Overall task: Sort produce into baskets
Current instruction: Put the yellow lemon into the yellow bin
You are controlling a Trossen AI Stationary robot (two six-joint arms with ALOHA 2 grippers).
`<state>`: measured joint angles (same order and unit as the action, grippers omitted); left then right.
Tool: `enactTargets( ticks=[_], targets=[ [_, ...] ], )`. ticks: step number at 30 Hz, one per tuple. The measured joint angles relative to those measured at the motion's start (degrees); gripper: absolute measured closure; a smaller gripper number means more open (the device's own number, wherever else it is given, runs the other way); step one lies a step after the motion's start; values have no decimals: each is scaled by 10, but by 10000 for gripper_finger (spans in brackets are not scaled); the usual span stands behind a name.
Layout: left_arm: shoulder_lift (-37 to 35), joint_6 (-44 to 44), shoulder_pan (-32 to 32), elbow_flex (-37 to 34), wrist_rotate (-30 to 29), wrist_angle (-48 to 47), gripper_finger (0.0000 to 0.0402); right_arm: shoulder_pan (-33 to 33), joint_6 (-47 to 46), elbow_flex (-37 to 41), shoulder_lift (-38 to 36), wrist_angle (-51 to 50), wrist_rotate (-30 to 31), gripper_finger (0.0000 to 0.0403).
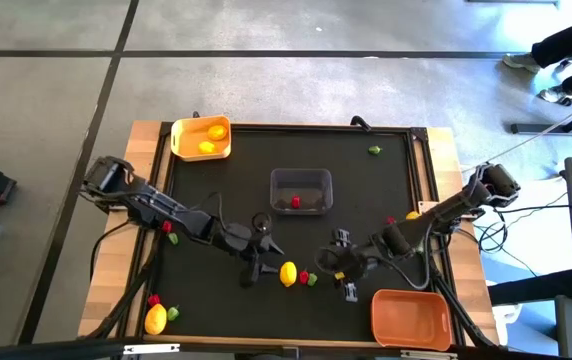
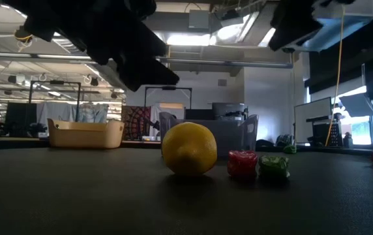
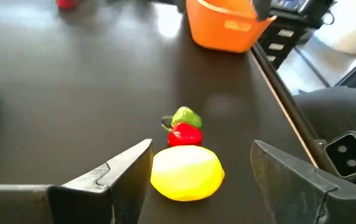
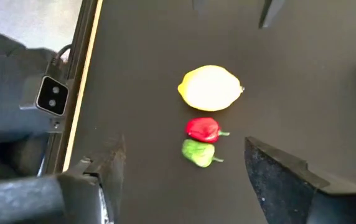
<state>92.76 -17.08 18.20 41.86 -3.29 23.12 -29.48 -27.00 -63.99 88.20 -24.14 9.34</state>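
From above, you see the black table (image 1: 366, 200) with the yellow basket (image 1: 188, 148) at upper left holding two yellow fruits (image 1: 211, 138), the clear basket (image 1: 301, 184) in the middle with a red piece (image 1: 295, 202) inside, and the orange basket (image 1: 411, 318) at lower right. The left gripper (image 1: 257, 262) sits just left of a lemon (image 1: 288, 273), its fingers spread and holding nothing. The right gripper (image 1: 343, 273) stands just right of the red piece (image 1: 304, 277) and green piece (image 1: 313, 280) beside that lemon, also spread wide and empty. Another lemon (image 1: 156, 320) with small pieces lies at lower left; a green piece (image 1: 374, 150) lies at upper right.

At table height, the lemon, red piece and green piece stand in a row at centre, both arms dark above.

In the left wrist view, the lemon sits at bottom centre between the open fingers (image 3: 125, 171), apart from both.

In the right wrist view, the three items lie at centre, beyond the open fingers (image 4: 271, 168).
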Motion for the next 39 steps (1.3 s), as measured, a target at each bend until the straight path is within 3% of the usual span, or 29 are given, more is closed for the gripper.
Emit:
enactTargets(
  ticks=[9, 16, 22, 26, 32, 39],
  targets=[
    [79, -9, 17, 48, -13, -2, 139, -85, -121, 0, 2, 0, 84, 139],
    [86, 39, 12, 49, -14, -1, 139, -138, -174, 0, 2, 0, 169, 139],
    [86, 55, 12, 49, -29, -6, 139, -145, -193, 0, 2, 0, 187, 139],
    [86, 3, 11, 49, -123, -19, 139, -144, -190, 0, 2, 0, 187, 139],
    [86, 20, 11, 48, -92, -20, 139, -144, -175, 0, 2, -6, 187, 139],
    [86, 15, 12, 48, -94, -14, 139, -144, -176, 0, 2, -17, 188, 139]
  ],
)
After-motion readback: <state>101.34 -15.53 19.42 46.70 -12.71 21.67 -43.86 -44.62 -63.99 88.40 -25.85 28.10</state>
